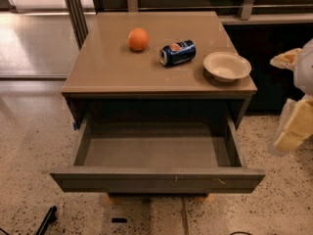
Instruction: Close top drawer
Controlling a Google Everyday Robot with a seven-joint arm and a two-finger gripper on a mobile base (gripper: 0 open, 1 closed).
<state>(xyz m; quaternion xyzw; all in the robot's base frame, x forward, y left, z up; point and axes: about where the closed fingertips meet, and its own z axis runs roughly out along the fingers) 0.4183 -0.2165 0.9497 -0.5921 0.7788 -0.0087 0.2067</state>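
The top drawer (156, 180) stands pulled well out beneath the counter (107, 67), its flat front toward the camera. On the counter sit an orange (138, 39), a blue can (177, 53) lying on its side, and a pale bowl (227, 66). The end effector (292, 131) hangs at the right edge, apart from the drawer — spread wide open.

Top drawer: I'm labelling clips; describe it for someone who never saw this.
Left of the pale gripper at the right edge stands a grey-brown cabinet. Directly under its top, the wide shallow top drawer stands pulled out, empty, with a scratched handleless front.
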